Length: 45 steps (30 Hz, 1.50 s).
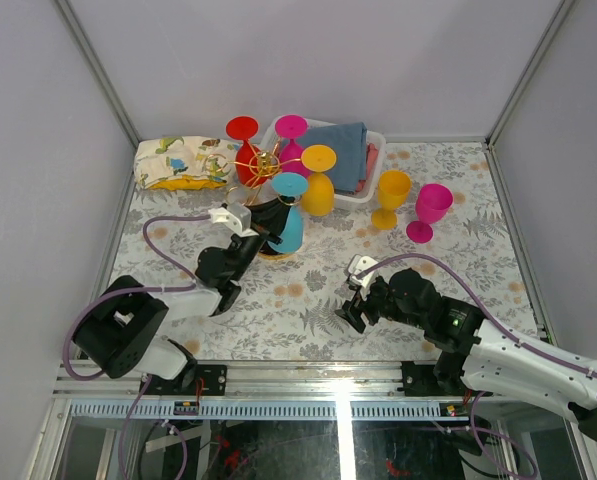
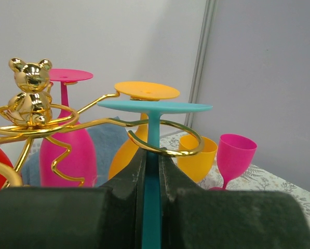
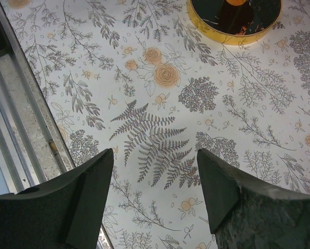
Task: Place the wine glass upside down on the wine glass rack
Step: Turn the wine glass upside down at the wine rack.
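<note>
A teal wine glass [image 1: 289,215] hangs upside down, its round foot [image 2: 155,106] on top. My left gripper [image 2: 153,153] is shut on its stem [image 2: 153,132], which stands inside a loop [image 2: 188,136] of the gold wire wine glass rack [image 1: 261,165]. The foot sits just above that loop. Red [image 1: 243,150], pink [image 1: 291,140] and orange [image 1: 318,185] glasses also hang inverted on the rack. In the top view my left gripper [image 1: 268,222] is at the rack's near side. My right gripper [image 1: 356,300] hovers open over the tablecloth, nothing between its fingers [image 3: 87,192]; the rack's gold-rimmed base [image 3: 217,32] lies ahead of it.
An upright yellow glass [image 1: 391,195] and an upright pink glass [image 1: 430,210] stand right of the rack. A white basket [image 1: 373,175] with a blue cloth sits behind it. A folded patterned cloth [image 1: 183,160] lies at the back left. A metal rail runs along the near table edge.
</note>
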Each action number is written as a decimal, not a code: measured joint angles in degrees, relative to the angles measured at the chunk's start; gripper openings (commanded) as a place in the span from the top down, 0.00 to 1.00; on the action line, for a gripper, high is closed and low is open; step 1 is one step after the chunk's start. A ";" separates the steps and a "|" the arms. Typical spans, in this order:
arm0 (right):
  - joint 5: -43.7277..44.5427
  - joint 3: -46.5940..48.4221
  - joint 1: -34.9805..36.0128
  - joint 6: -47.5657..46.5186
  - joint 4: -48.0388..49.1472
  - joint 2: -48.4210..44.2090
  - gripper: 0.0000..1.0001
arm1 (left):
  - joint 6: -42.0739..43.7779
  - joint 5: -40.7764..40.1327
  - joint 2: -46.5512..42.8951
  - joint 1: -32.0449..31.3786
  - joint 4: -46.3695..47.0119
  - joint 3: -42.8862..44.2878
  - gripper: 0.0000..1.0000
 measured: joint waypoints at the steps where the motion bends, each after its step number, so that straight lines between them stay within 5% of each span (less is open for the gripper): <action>1: -0.02 0.00 0.00 0.00 0.02 0.11 0.27 | -0.31 0.44 -0.11 0.00 0.04 -0.22 1.00; 5: 0.00 0.11 0.00 0.00 0.02 0.92 0.28 | -0.92 1.46 -0.55 0.00 0.11 -0.98 0.97; 13: 4.04 0.63 0.00 1.73 -0.02 1.11 0.25 | -2.01 1.84 -2.03 0.00 0.42 -3.78 0.63; 22: 14.36 0.74 0.00 5.25 -0.79 -1.20 0.18 | -3.34 2.60 -7.69 0.00 -6.51 -4.00 0.50; 31: 18.99 4.74 0.00 8.20 -4.07 2.84 0.01 | -10.14 2.75 -24.00 0.02 -28.96 -4.11 0.48; 38: 23.71 8.76 0.00 14.75 -9.70 9.38 0.01 | -14.93 1.25 -35.45 0.00 -47.58 -4.04 0.47; 45: 28.50 9.11 0.00 19.76 -10.88 10.56 0.01 | -17.99 -0.26 -37.55 0.02 -69.99 1.44 0.44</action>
